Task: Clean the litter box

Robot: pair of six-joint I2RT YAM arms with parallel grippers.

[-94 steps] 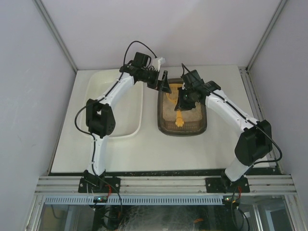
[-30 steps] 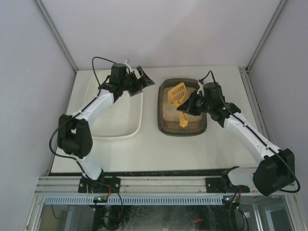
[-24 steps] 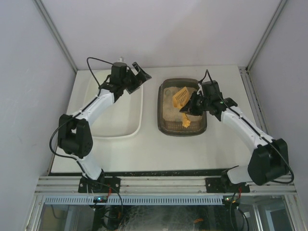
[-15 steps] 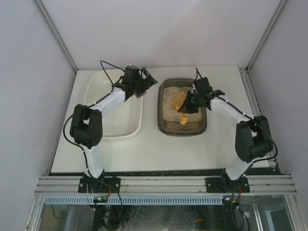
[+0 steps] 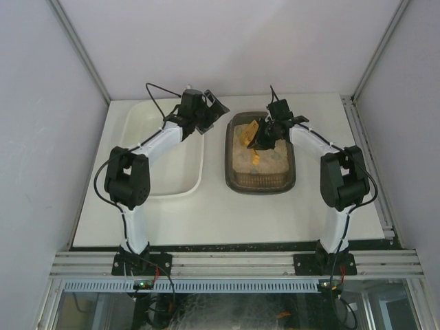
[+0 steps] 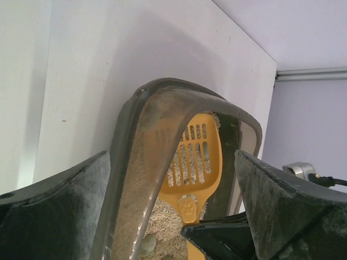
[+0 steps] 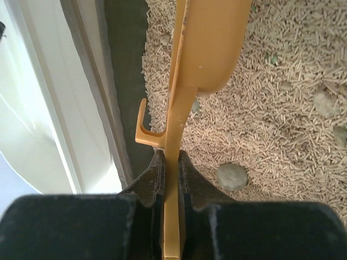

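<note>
The litter box [image 5: 260,187] is a dark brown-grey tray of beige pellet litter in mid-table. My right gripper [image 5: 261,142] is over its back half, shut on the handle of a yellow slotted scoop [image 5: 249,132]. In the right wrist view the jaws [image 7: 172,162] pinch the scoop handle [image 7: 176,119] edge-on above the litter, with grey clumps [image 7: 232,176] beside it. My left gripper [image 5: 212,117] is open at the box's back left corner. In the left wrist view the box rim [image 6: 138,162] runs between its fingers [image 6: 54,211], and the scoop [image 6: 198,157] lies beyond.
A larger white rectangular tub [image 5: 161,180] stands left of the litter box, and its edge shows in the right wrist view [image 7: 32,108]. White walls close the table at the back and sides. Another grey clump [image 7: 325,103] lies in the litter.
My left gripper swung out over the white tub, then came back to the litter box's back left corner. My right gripper carried the scoop toward the back of the box.
</note>
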